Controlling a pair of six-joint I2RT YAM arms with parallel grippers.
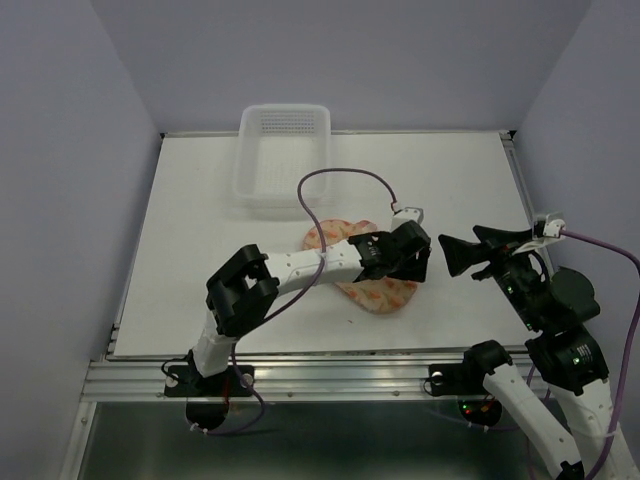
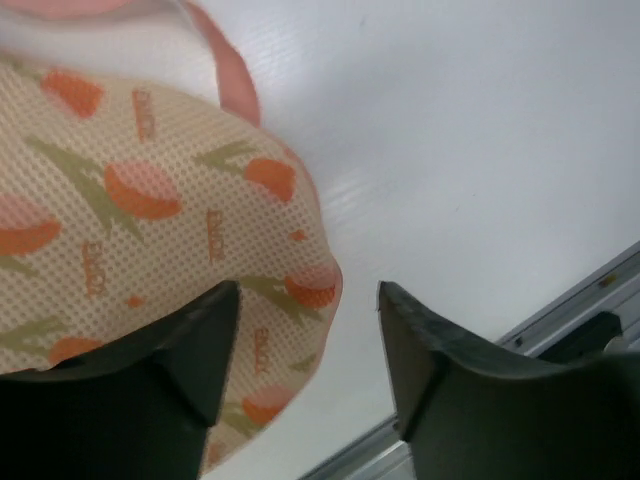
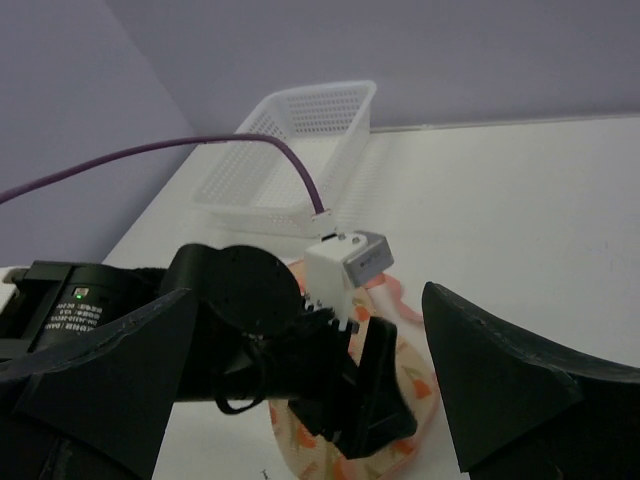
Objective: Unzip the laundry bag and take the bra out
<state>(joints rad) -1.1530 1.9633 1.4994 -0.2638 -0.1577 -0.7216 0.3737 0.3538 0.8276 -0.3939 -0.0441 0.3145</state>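
Note:
The laundry bag (image 1: 378, 296), cream with orange-red and green prints and pink trim, lies flat at the table's middle front. My left gripper (image 1: 414, 268) hovers low over its right end, open and empty. In the left wrist view (image 2: 308, 330) the bag's rounded edge (image 2: 150, 190) sits between the fingers, with the left finger (image 2: 195, 345) over the fabric. My right gripper (image 1: 447, 254) is open and empty just right of the left gripper, pointing at it. Its view (image 3: 308, 300) shows the left gripper over the bag (image 3: 412, 376). The bra is hidden.
A white perforated basket (image 1: 285, 150) stands at the back of the table and also shows in the right wrist view (image 3: 300, 150). A purple cable (image 1: 345, 175) arcs above the bag. The table's metal front edge (image 2: 560, 315) is close to the bag.

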